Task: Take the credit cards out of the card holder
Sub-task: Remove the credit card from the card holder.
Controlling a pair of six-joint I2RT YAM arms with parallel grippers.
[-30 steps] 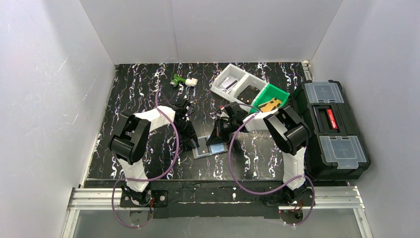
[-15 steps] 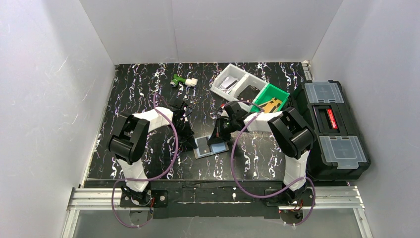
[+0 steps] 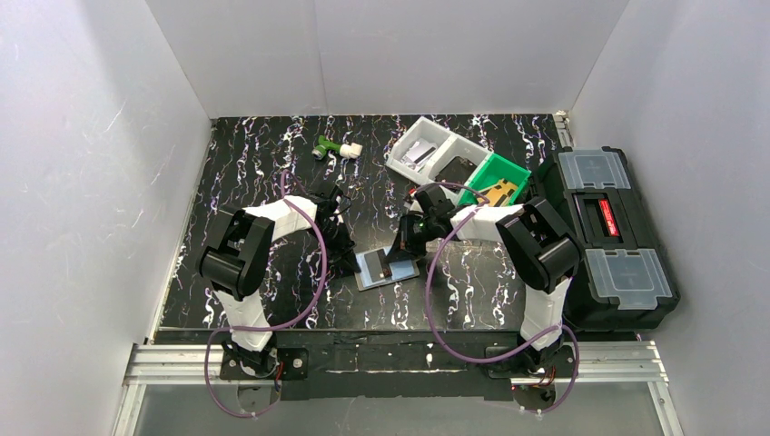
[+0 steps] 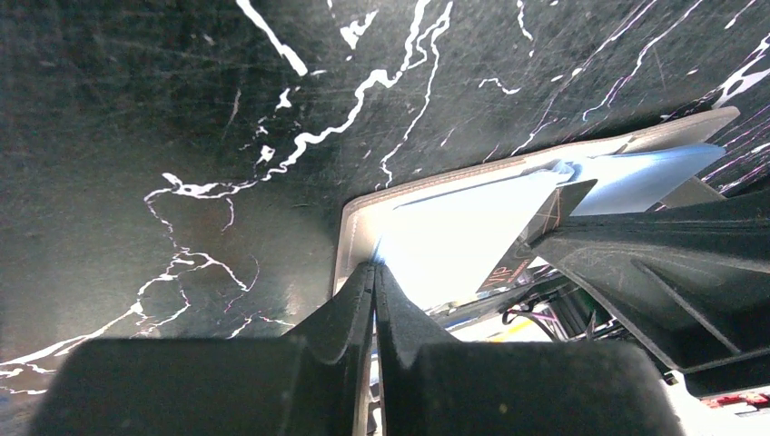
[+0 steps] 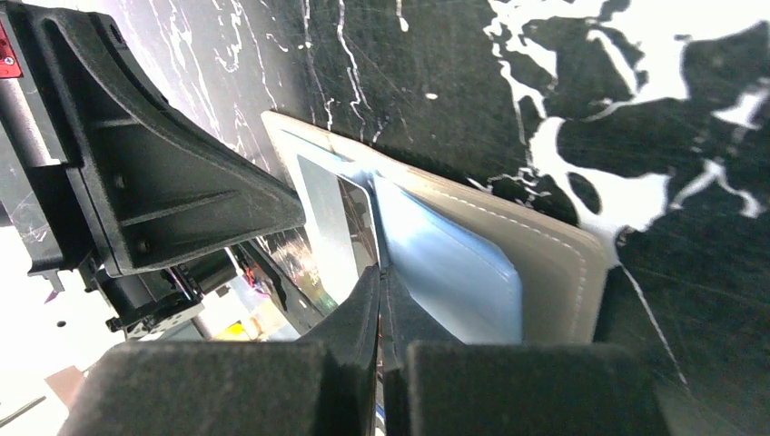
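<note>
The two arm bases sit at the bottom edge of the overhead view. Just above them, near the middle of the frame, the card holder (image 3: 386, 270) lies opened flat on the black marbled table (image 3: 245, 163).

The left gripper (image 3: 352, 262) is at the holder's left edge and the right gripper (image 3: 397, 259) is over its middle, the two close together. In the left wrist view the left gripper's fingers are pressed together, their tips meeting right at the holder's pale rim (image 4: 372, 269). Whether they pinch that rim cannot be told. In the right wrist view the right gripper (image 5: 381, 272) is also closed, its tips down on the inner face of the holder. They sit between a silvery sleeve on the left and the light blue right-hand sleeve. Whether anything is caught between them cannot be told.

Farther up, right of centre, a white bin (image 3: 397, 150) and a green bin (image 3: 513, 168) stand side by side. A black toolbox (image 3: 604, 236) fills the right side. A small green and white piece (image 3: 334, 147) lies near the table's far edge.
</note>
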